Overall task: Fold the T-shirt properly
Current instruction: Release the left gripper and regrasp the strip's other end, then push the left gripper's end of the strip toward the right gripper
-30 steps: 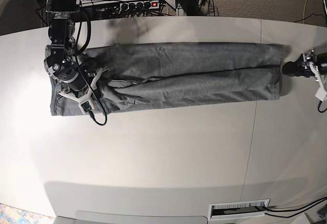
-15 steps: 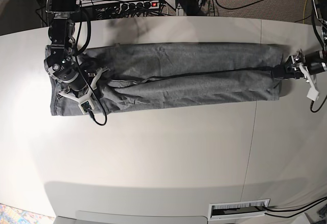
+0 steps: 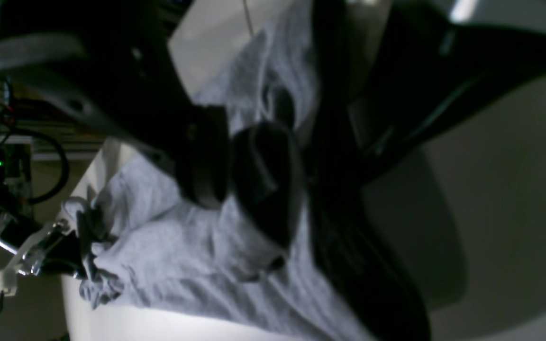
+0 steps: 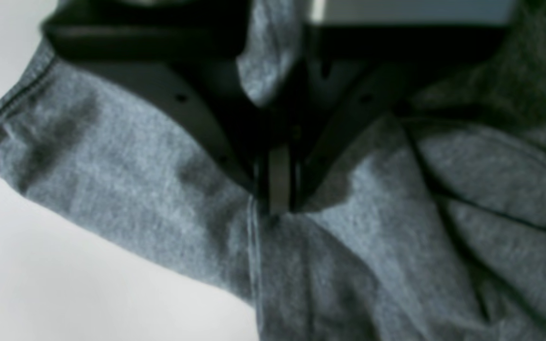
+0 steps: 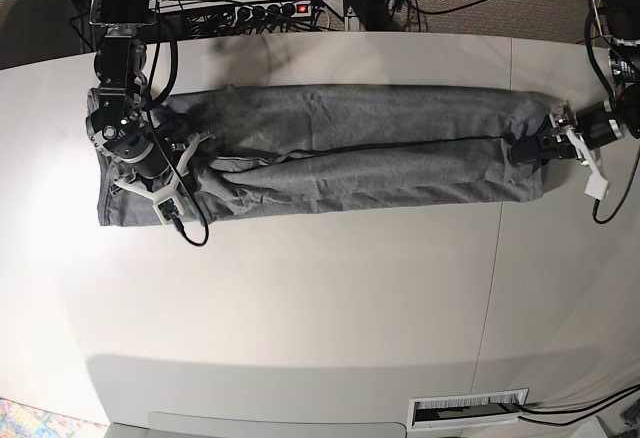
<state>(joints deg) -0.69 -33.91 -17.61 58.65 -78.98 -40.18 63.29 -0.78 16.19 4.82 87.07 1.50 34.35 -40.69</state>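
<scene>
Along the bench's (image 5: 300, 328) far half, your grey T-shirt (image 5: 350, 173) lies in a long strip, probably soft and floppy, so pinch all layers at its ends, where your right end effector (image 4: 277, 208) is closed on cloth and your left (image 5: 522, 150) stands spread.

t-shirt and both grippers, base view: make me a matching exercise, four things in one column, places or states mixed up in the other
Things
1. T-shirt
2. left gripper
3. right gripper
4. white vent

Places or states
A. shut, at the shirt's end on the view's left
B. at the table's near edge
C. grey, laid out in a long strip
D. open, at the shirt's end on the view's right

Pairs: 1-C, 2-D, 3-A, 4-B
</scene>
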